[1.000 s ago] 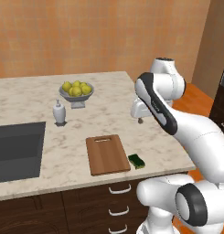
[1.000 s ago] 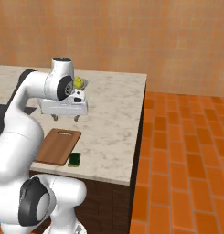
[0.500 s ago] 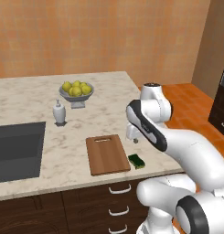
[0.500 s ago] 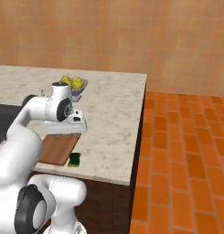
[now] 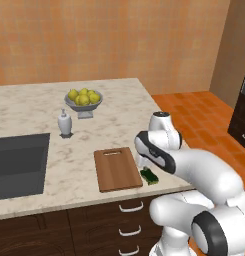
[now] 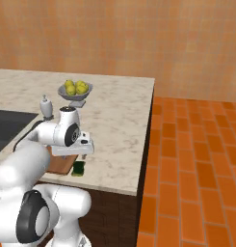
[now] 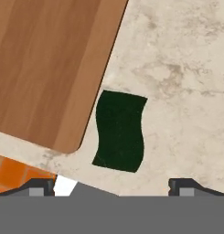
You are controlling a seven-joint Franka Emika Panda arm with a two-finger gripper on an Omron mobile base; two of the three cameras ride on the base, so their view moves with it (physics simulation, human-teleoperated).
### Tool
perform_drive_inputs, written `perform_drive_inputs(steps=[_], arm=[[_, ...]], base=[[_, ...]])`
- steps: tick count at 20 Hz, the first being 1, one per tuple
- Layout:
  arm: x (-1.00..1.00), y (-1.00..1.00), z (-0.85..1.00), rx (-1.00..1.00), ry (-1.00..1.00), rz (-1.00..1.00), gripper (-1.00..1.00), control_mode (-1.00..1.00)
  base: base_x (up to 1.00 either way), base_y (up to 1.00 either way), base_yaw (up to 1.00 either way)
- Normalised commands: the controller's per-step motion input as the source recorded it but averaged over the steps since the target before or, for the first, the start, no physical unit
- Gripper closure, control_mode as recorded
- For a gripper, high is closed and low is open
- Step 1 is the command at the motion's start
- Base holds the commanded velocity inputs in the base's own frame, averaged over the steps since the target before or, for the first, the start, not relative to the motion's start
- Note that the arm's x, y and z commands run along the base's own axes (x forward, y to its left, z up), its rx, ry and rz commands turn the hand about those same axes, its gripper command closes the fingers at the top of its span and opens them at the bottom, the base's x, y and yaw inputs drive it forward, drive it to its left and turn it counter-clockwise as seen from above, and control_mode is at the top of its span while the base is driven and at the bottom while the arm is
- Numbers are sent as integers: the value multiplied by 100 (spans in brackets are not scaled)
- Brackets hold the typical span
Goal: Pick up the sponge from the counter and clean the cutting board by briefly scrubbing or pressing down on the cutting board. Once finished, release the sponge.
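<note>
Lowered since the earlier frame, the tool [image 7: 111,185] hangs with fingers spread above the sponge [image 7: 119,131], dark-green face up near the tabletop's [image 7: 186,91] front edge, just beside the cutting board's [image 7: 45,68] corner.

A grey footed bowl [image 5: 84,106] heaped with yellow lemons [image 5: 83,96] stands on the stone top well beyond the gripper [image 6: 80,153], toward the orange wall [image 5: 109,40] at the back. A small white dispenser bottle [image 5: 65,123] stands upright just beside the bowl, nearer the gripper than the bowl is and apart from it in both base views. Off to the gripper's far side, past the stone top's edge, lies an orange tiled floor [image 6: 191,159], and a dark appliance front [image 5: 242,115] shows at the edge of the left base view.
</note>
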Motion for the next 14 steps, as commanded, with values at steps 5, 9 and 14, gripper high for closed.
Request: perform_drive_inputs(steps=[5, 9, 14], arm=[[6, 8, -65, -1, 3, 0, -100, -100], [1, 2, -49, 0, 3, 0, -100, -100], [0, 0, -23, 0, 0, 0, -100, -100]], base=[[0, 0, 0], [0, 0, 0], [0, 0, 0]])
